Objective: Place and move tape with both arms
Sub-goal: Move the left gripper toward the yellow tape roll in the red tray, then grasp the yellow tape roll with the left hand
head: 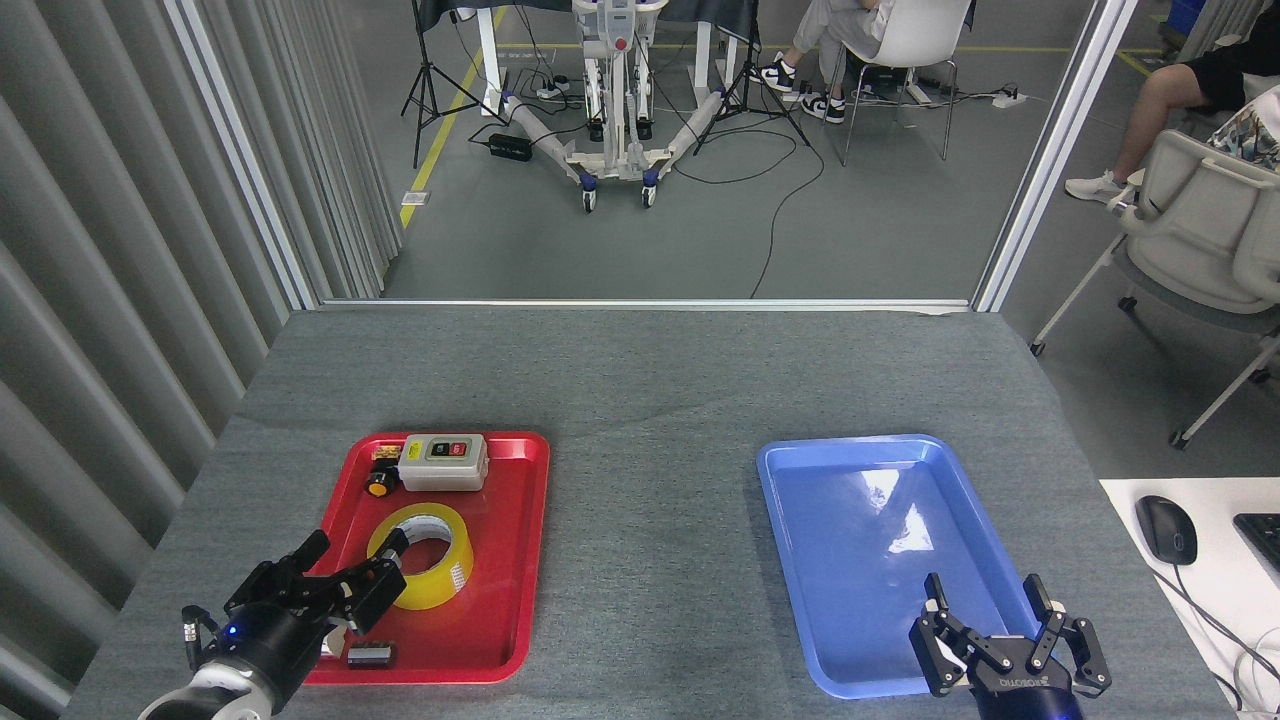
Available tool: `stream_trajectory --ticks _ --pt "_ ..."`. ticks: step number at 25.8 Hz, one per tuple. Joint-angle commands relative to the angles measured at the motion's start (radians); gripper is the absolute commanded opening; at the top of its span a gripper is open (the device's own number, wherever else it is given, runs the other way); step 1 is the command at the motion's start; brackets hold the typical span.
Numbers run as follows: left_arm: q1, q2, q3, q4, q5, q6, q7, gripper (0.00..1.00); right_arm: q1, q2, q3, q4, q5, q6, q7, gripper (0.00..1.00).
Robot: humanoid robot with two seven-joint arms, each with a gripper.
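The tape [447,572], a yellow roll with a white core, lies flat in the middle of the red tray [520,560]. My left gripper [353,562] hovers over the tray's near left corner, just left of the roll. It is open, and its right finger [385,575] reaches to the roll's near left rim; I cannot tell if they touch. My right gripper [985,600] is open and holds nothing, above the near end of the blue tray [850,500], which has nothing in it.
A grey switch box [443,462] and a yellow knob [378,484] sit at the red tray's far end. A small black part [370,655] lies at its near edge. Grey wall panels [110,300] run along the left. A white desk with a mouse [1166,529] stands at the right.
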Motion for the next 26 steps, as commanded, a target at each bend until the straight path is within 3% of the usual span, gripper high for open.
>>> stream_trajectory --ticks 1,7,11,13,21,26 --pt "-0.006 0.0 -0.001 0.003 0.0 -0.024 -0.005 1.0 0.0 0.005 -0.002 0.008 0.001 0.0 0.002 1.0" --pt "-0.009 0.017 -0.001 0.017 0.025 -0.202 -0.063 0.99 0.0 0.014 -0.003 0.019 0.002 0.0 0.002 1.0" --pt "-0.043 0.077 0.0 0.029 0.025 -0.251 -0.421 0.99 0.0 0.014 -0.003 0.02 0.002 0.0 0.002 1.0" --pt "-0.052 0.081 0.005 0.031 0.023 -0.245 -0.525 0.99 0.0 0.013 -0.003 0.019 0.002 0.0 0.002 1.0" --pt "-0.086 0.163 0.006 0.058 0.026 -0.251 -0.536 1.0 -0.006 0.027 0.0 0.019 0.007 -0.001 0.002 1.0" --pt "-0.181 0.177 0.005 0.143 0.026 -0.257 -0.536 1.0 -0.006 0.025 0.0 0.019 0.007 -0.001 0.002 1.0"
